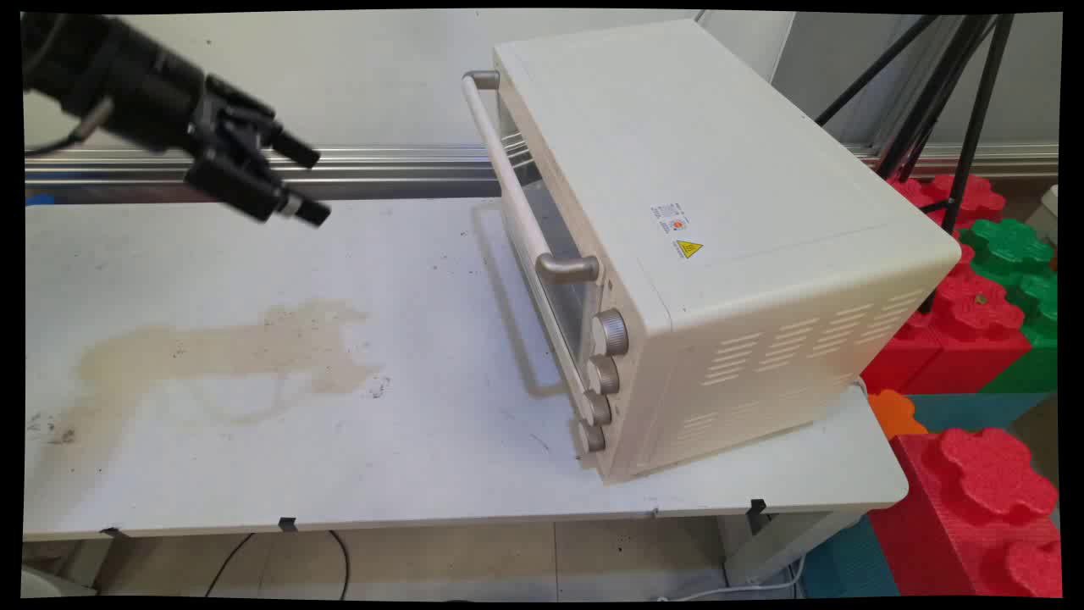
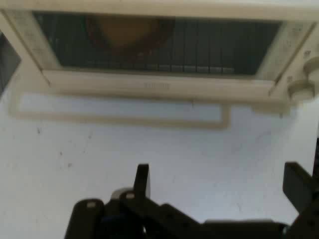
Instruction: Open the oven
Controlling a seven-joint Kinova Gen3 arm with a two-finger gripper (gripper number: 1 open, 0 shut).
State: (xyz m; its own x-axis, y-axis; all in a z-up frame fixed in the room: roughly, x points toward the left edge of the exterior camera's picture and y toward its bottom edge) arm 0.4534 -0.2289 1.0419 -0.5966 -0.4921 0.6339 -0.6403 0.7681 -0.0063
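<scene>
Above table's left rear, gripper (image 1: 306,184) hangs clear of the surface, fingers (image 2: 142,180) spread apart, nothing between them. Toaster oven (image 1: 720,237) sits well apart on table's right half, door shut, handle (image 1: 517,182) and glass front facing the gripper; four knobs (image 1: 608,333) at near end of its front. White table (image 1: 423,457) w/ brownish arm shadow at left. Red & green foam blocks (image 1: 991,288) and black tripod (image 1: 957,93) at right, beyond table edge.

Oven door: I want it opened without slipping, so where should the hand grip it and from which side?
Probably the long bar handle along the door's top edge, approached from the oven's front, where the open hand already faces it. The bar stands off the glass, leaving finger room.
</scene>
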